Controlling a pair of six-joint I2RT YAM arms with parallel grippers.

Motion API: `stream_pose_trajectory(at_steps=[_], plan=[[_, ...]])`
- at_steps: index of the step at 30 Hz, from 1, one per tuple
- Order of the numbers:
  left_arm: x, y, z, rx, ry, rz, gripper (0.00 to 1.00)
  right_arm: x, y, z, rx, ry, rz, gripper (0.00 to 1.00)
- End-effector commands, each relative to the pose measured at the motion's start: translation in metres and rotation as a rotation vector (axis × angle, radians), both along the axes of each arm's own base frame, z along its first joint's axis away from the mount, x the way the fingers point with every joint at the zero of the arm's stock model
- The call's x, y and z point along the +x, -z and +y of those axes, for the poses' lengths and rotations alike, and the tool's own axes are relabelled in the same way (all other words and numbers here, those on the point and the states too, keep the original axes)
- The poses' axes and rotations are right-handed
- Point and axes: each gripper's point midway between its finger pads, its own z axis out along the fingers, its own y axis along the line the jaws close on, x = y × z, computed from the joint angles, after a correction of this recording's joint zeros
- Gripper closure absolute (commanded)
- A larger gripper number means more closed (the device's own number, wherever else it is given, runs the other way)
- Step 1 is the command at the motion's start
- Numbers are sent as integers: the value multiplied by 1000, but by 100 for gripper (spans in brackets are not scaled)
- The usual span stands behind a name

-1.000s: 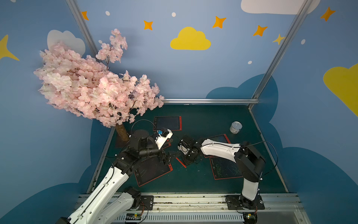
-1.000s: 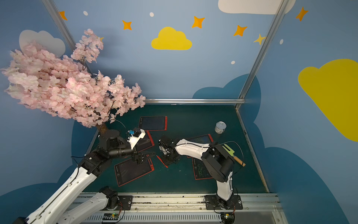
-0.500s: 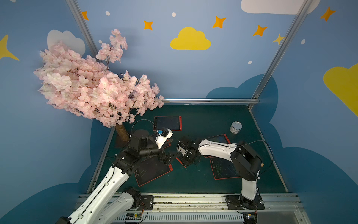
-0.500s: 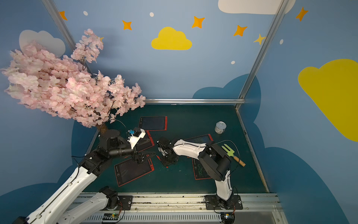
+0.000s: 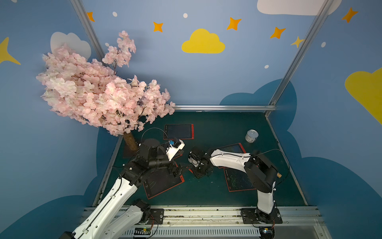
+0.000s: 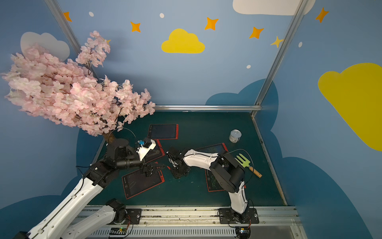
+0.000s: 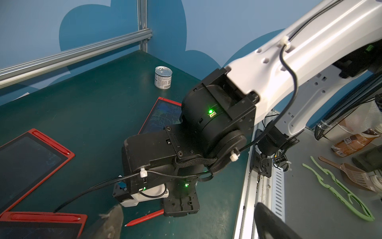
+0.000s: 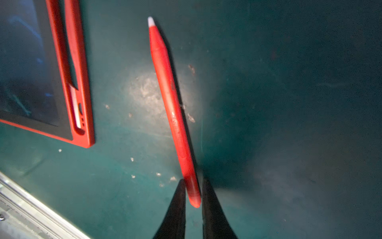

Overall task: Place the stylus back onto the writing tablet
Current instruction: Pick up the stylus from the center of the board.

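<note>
Your right hand is pinched narrow around the blunt end of the slim red plastic stylus. The stylus lies on the dark green worktop just beside the red-framed writing tablet, apart from it. Your left hand is spread wide, holding nothing.

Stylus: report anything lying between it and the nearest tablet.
Nothing visible does. In the right wrist view, only bare table separates the stylus, pinched by the right gripper, from the red-framed tablet.
</note>
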Motion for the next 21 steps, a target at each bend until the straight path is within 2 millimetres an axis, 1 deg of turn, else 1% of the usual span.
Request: stream_pose_trajectory(at_steps=[1, 8, 21], plan=[[-3, -3, -2, -2, 30, 10, 3, -1, 5, -3, -39, -17, -1, 84], [-3, -2, -7, -17, 52, 36, 3, -1, 7, 0, -39, -15, 0, 86], [-3, -2, -9, -30, 62, 46, 5, 0, 10, 2, -65, -31, -7, 93]])
